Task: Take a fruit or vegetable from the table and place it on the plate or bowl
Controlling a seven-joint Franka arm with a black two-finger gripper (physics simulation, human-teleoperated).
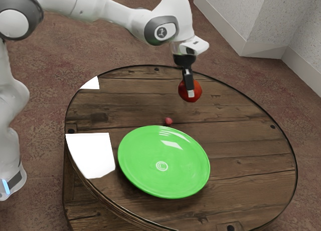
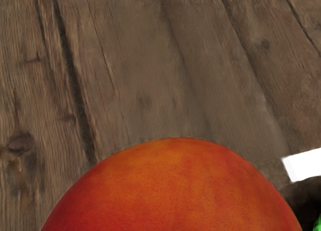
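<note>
Nearest the exterior camera lies the front rim of the round worktop point(image 1: 251, 156), made of dark, weathered planks with open grain, knots and long cracks, under a glossy layer that throws back two flat white patches of glare point(image 1: 90, 153) on the exterior view's left. On the near half of the worktop rests the green plate point(image 1: 163, 161), a shallow, smooth, shiny disc with a small ring at its centre. It is bare, so it is ready as the drop point. Just beyond its far rim, apart from it, sits a tiny red berry-like thing point(image 1: 168, 120), too small to name with confidence. Farther back, toward the far edge of the worktop, the pincer point(image 1: 189, 89) points straight down and pinches the red-orange fruit point(image 1: 196, 92). One black finger crosses the fruit's near face, and I take the other to press on the hidden side. The fruit looks raised a little off the planks, which would suit carrying it over the plate's rim. From the wrist it shows as a broad, rounded dome with finely speckled, matte skin that shades from orange to deep red point(image 2: 175, 191), close under the hand, with bare wood beyond it. The plate is well apart from the fruit. Behind, the white arm point(image 1: 125, 13) comes in from the upper left, over brown mottled floor point(image 1: 50, 55) and a pale wall point(image 1: 261, 15).
</note>
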